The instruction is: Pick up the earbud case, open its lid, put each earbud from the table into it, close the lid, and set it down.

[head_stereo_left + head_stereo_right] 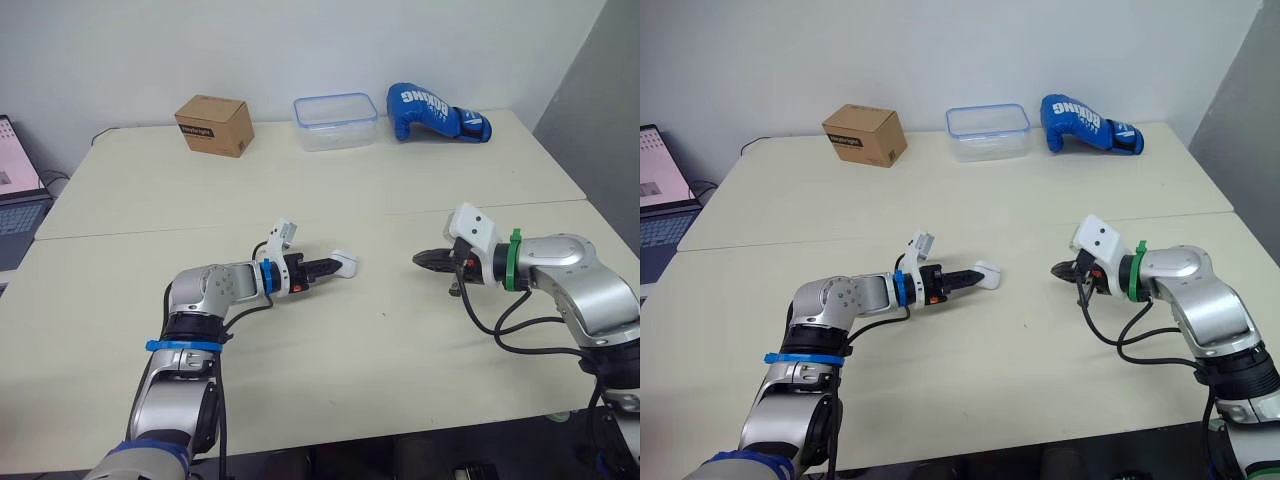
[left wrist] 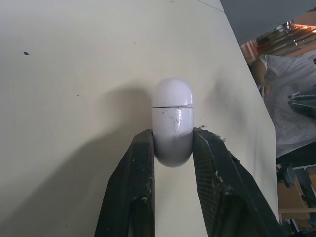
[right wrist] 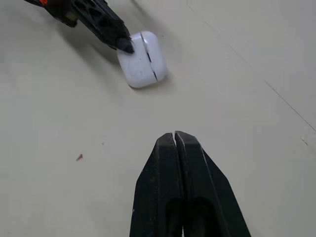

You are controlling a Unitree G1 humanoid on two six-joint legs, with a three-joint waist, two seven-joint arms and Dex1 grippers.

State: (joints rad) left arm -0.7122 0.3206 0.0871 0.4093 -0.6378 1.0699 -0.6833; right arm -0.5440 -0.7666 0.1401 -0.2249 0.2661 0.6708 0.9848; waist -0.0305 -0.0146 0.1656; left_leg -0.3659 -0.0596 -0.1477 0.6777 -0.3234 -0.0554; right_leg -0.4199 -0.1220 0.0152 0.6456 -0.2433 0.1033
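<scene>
blue glove (image 1: 432, 110) w/ "BOXING", cardboard box (image 1: 214, 125) label illegible

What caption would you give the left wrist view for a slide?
Left hand grips the closed white earbud case by its base.

Both forearms point inward toward each other, left hand (image 1: 333, 267) pinching the earbud case (image 1: 347, 263), right hand's (image 1: 420, 259) fingers pressed together.

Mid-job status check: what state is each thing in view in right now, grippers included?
White pill-shaped earbud case: lid closed, clamped by the left gripper.
Left gripper: shut on the case.
Right gripper: shut, empty.
Clear plastic container with blue-rimmed lid: lid apparently on.
Brown cardboard box: closed.
Laptop: open, screen lit.
</scene>
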